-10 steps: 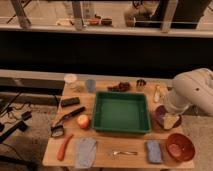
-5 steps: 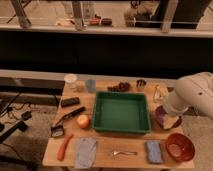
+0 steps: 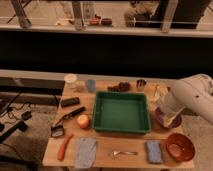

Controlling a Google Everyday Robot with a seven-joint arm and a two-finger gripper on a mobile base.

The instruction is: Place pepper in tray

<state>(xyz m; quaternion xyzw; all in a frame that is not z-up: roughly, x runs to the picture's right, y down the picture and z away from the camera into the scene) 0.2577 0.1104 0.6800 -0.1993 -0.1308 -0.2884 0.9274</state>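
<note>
Claw hangs over the right side of the worktop, just beside the tray, jaws apart and holding nothing. Nearest, at the front left corner, the pepper lies flat beside a grey cloth, well apart from the claw. Taking it cleanly likely means coming down over its slender middle and pinching across the width. Beyond the round fruit, the green tray sits open.

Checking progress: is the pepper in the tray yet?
Out. The pepper lies on the table, left of the green tray; the tool hangs far right, by the purple plate.
</note>
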